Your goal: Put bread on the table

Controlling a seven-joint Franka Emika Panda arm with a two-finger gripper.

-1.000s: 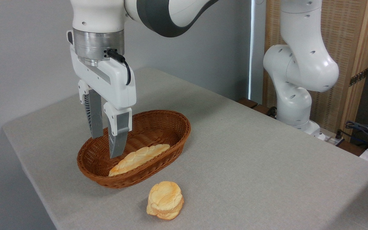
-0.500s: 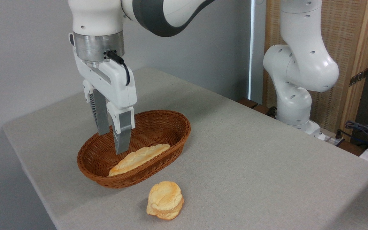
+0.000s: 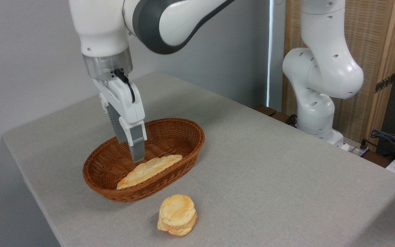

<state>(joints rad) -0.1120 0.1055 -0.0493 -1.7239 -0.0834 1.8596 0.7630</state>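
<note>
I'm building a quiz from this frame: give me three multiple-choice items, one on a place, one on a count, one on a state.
1. Where is the bread?
A. In the basket
B. On the table
C. In the gripper

2. How many baked items are in view?
A. One
B. Two
C. Three

3. What is the gripper doing?
A. Holding the bread up
B. Pressing the bun
C. Holding nothing, tips just above the bread

Answers:
1. A, the loaf lies along the basket's near wall.
2. B, the bread in the basket and the bun on the table in front of it.
3. C, nothing sits at its fingertips; whether they touch the bread cannot be told.
</note>
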